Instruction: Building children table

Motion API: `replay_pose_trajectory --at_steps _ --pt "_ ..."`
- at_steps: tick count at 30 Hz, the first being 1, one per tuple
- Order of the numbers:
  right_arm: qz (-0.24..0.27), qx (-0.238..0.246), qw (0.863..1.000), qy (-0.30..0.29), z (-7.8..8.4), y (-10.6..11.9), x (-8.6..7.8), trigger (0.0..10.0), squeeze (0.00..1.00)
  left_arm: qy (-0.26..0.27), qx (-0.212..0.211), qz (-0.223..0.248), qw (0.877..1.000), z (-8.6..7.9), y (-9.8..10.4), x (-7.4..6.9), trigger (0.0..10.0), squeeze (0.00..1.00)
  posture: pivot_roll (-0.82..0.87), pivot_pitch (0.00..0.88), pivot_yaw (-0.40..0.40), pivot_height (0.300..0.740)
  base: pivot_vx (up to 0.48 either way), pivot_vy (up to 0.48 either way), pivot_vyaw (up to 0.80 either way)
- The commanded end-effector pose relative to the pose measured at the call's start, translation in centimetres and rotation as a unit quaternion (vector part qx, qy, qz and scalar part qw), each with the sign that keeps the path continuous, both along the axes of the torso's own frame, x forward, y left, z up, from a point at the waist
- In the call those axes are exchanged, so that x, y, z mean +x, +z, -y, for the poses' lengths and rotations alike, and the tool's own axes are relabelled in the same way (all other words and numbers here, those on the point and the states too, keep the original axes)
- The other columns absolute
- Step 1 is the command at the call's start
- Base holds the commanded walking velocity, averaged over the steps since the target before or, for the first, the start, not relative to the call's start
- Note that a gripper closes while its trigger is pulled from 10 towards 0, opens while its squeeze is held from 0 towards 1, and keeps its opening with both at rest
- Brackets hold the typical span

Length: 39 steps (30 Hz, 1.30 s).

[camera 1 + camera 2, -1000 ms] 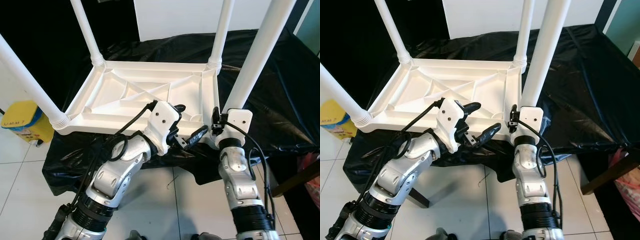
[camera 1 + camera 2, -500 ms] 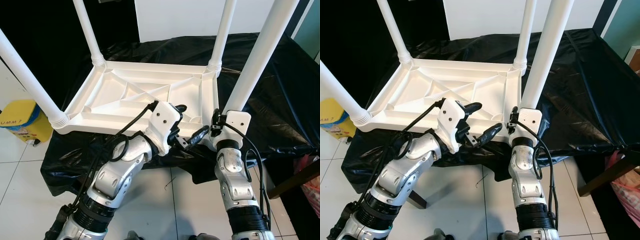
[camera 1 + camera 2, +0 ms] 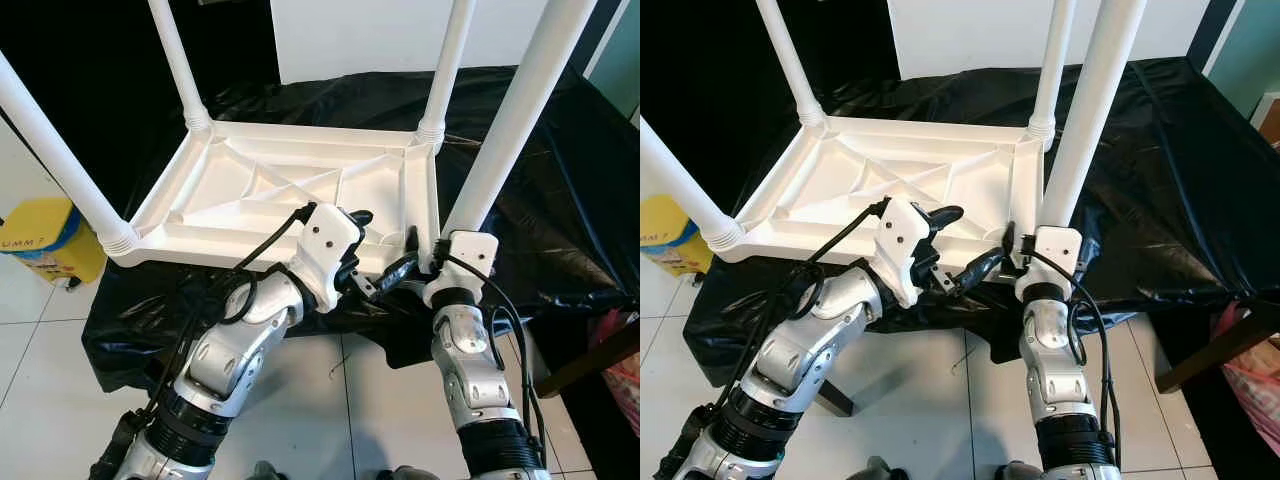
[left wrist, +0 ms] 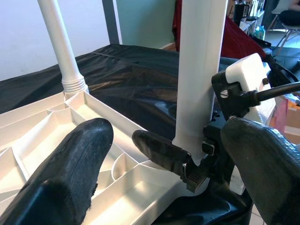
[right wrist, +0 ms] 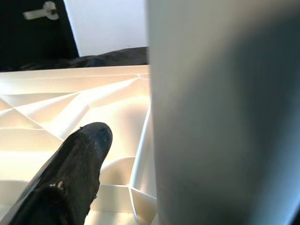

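A black plastic sheet [image 3: 540, 180] covers the surface before me, and on it the white table top [image 3: 280, 195] lies upside down, with three legs standing up from its corners. At the near right corner my right gripper [image 3: 428, 248] is open beside the upright fourth leg [image 3: 510, 130]. My left gripper [image 3: 375, 250] hovers just beside it with the fingers wide apart. A yellow bin [image 3: 45, 240] stands on the tiled floor at my left. In the left wrist view, my two black fingers [image 4: 75, 164] are spread, and the leg [image 4: 199, 70] stands between them. In the right wrist view, the leg [image 5: 220, 112] is very close beside one finger [image 5: 75, 173], above the ribbed underside [image 5: 70, 108].
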State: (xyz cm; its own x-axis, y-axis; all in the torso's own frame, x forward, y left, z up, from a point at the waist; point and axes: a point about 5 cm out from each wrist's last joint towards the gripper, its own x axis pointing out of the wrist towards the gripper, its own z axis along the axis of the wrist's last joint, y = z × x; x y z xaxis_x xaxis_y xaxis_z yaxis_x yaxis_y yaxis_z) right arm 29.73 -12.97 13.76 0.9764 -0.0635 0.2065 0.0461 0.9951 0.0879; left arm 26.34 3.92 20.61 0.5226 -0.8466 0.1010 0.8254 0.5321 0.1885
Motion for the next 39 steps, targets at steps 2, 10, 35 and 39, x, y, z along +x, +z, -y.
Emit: replay_pose_trajectory --at_steps 2,10,35,39 --pt "0.008 -0.004 0.999 0.038 0.2 0.0 -0.2 10.0 1.00 -0.001 0.005 0.006 1.000 -0.2 0.0 -0.1 10.0 0.00 0.00 0.066 0.027 0.740 0.000 0.000 0.00" --pt "0.023 -0.038 0.986 0.160 2.2 0.8 0.1 10.0 0.00 -0.012 0.023 0.003 1.000 -0.1 -0.6 -0.3 10.0 0.00 -0.01 0.069 0.031 0.740 0.000 0.000 0.00" --pt "-0.049 -0.124 0.931 0.340 5.2 -0.2 2.6 0.0 0.00 -0.056 0.055 -0.022 0.997 0.1 -1.6 -1.2 10.0 0.00 0.00 0.073 0.034 0.740 0.000 0.000 0.00" --pt "-0.049 -0.122 0.931 0.342 5.3 -0.3 2.7 0.0 0.00 -0.057 0.055 -0.022 0.997 0.1 -1.6 -1.3 10.0 0.00 0.00 0.074 0.036 0.740 0.000 0.000 0.00"
